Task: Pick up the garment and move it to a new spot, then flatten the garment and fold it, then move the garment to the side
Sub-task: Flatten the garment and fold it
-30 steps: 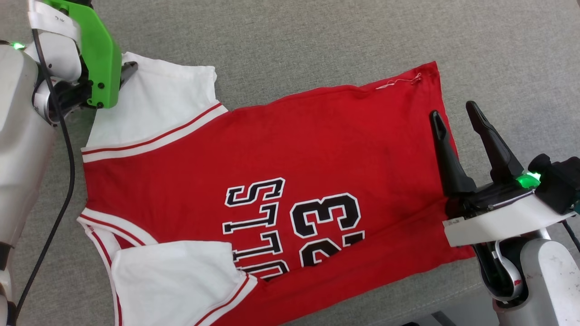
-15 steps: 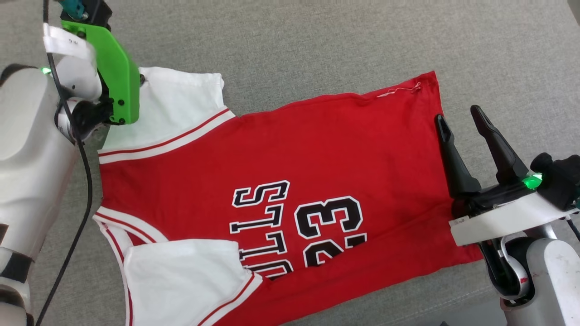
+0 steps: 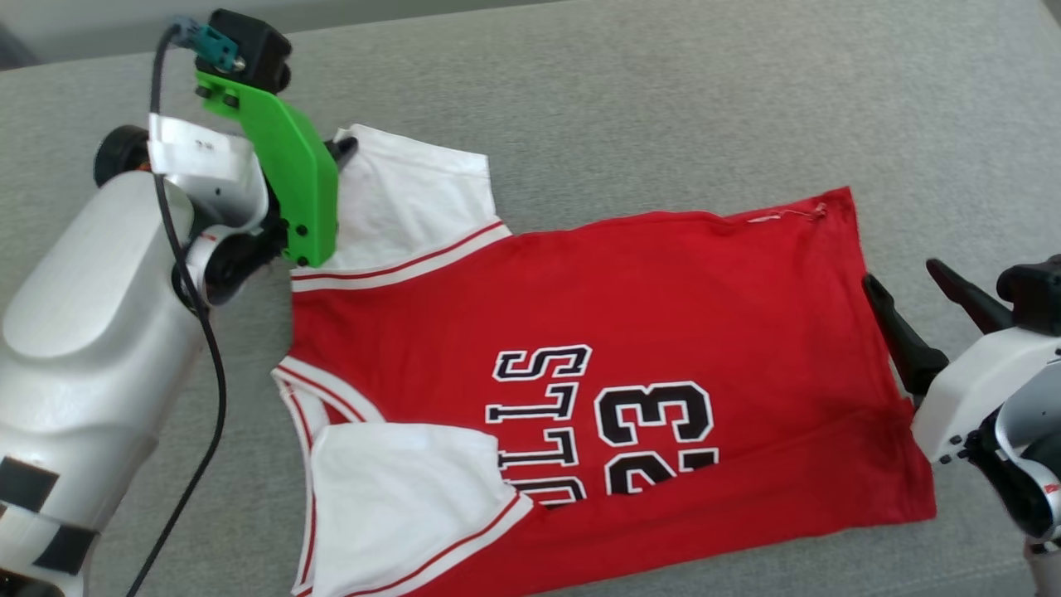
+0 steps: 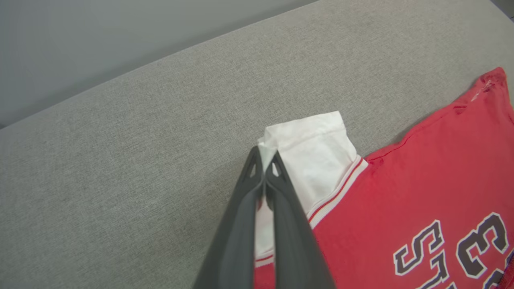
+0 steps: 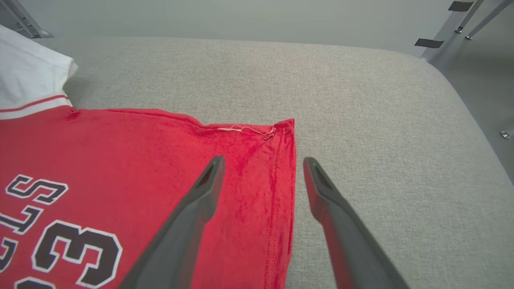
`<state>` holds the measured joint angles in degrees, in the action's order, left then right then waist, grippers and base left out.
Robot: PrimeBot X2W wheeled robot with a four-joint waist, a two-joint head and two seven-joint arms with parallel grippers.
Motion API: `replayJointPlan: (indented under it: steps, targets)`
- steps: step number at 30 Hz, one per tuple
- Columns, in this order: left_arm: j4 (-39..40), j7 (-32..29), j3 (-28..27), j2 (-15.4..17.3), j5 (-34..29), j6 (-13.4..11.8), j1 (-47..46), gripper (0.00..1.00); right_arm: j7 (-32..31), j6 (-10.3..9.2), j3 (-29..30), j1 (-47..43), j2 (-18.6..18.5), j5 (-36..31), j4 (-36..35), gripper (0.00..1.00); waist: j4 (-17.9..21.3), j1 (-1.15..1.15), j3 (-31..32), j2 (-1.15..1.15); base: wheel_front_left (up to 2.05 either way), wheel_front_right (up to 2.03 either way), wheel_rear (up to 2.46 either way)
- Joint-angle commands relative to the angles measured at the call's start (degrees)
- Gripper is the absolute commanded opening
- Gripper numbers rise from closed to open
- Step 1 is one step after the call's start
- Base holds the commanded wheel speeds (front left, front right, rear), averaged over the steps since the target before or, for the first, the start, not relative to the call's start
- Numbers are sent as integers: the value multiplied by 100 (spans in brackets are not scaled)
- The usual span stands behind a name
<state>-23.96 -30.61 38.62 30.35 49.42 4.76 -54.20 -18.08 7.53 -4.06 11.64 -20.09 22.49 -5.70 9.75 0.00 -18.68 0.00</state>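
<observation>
The garment (image 3: 630,315), a red jersey with white sleeves and black lettering, lies on a grey padded surface (image 3: 663,108) with its near side and near sleeve folded over. My left gripper (image 3: 344,149) is shut on the outer corner of the far white sleeve (image 3: 414,199). In the left wrist view its fingers (image 4: 277,168) pinch that sleeve (image 4: 317,156) by its edge. My right gripper (image 3: 903,278) stands open at the garment's hem. In the right wrist view the right gripper (image 5: 264,160) straddles the hem edge of the garment (image 5: 120,152), one finger over the red cloth and one over the grey surface.
The grey surface (image 5: 381,120) extends beyond the hem, and its rounded edge drops to a grey floor. Metal legs (image 5: 461,16) stand on that floor past the far corner. In the left wrist view the surface (image 4: 120,160) runs on past the sleeve.
My left gripper has shut on the corner of the far white sleeve. The head camera has shifted, so the whole scene sits further right. My right gripper stays open at the hem.
</observation>
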Motion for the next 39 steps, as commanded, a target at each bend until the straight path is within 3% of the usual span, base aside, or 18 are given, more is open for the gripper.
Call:
replayJointPlan:
  steps: [1, 9, 13, 18, 28, 29, 30, 31, 39]
  targets:
    - [204, -15, 6, 22, 28, -103, 185, 0, -335, -4, -10, 78, -162, -18, 55, 100, -329, 0, 148, 0, 0, 0, 0]
    - [1769, 37, 19, 353, -159, -648, 759, 0, -1766, -4, -3, 877, -726, 222, 384, 100, -685, 0, -147, 0, 0, 0, 0]
    - [2459, 180, 34, 431, -318, -871, 976, 0, -1920, -4, -153, 1320, -1105, 168, 778, 100, -865, 0, -365, 0, 0, 0, 0]
    - [3049, 220, 68, 461, -410, -1031, 1113, 0, -2094, -4, -315, 1731, -1304, 211, 1369, 100, -1074, 0, -602, 0, 0, 0, 0]
    - [3405, 338, 118, 428, -466, -1095, 1201, 0, -2196, -4, -813, 2194, -1441, 362, 2373, 100, -1342, 0, -814, 0, 0, 0, 0]
    - [3391, 348, 120, 432, -469, -1091, 1205, 0, -2185, -4, -847, 2204, -1460, 389, 2428, 97, -1353, 0, -819, 0, 0, 0, 0]
    - [3364, 362, 121, 437, -469, -1085, 1212, 0, -2179, -4, -881, 2211, -1467, 431, 2498, 38, -1362, 0, -817, 0, 0, 0, 0]
    - [3334, 377, 122, 442, -466, -1077, 1221, 0, -2163, -4, -916, 2216, -1473, 459, 2547, 0, -1368, 0, -808, 0, 0, 0, 0]
    - [3001, 636, 22, 436, -334, -1109, 1461, 0, -1562, -4, -921, 2349, -1452, 537, 2778, 0, -1336, 0, -496, 0, 0, 0, 0]
